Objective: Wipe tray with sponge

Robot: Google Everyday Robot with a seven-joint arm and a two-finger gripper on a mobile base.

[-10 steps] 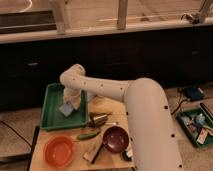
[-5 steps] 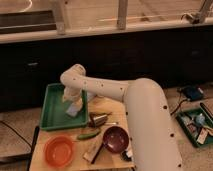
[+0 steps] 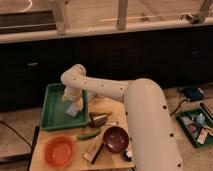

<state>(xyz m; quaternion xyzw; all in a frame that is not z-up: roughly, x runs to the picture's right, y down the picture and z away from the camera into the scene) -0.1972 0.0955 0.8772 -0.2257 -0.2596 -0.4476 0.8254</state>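
Note:
A green tray [image 3: 54,116] lies at the back left of the small wooden table. A pale blue sponge [image 3: 74,109] rests on the tray floor near its right side. My gripper [image 3: 71,100] reaches down into the tray at the end of the white arm and sits right over the sponge, touching it from above.
In front of the tray are a metal cup [image 3: 98,120], a green cucumber-like item [image 3: 89,134], an orange bowl [image 3: 59,150], a dark red bowl [image 3: 116,138] and a brush [image 3: 94,150]. A bin of items [image 3: 197,127] stands on the floor to the right.
The gripper and the sponge have moved slightly toward the right front of the tray.

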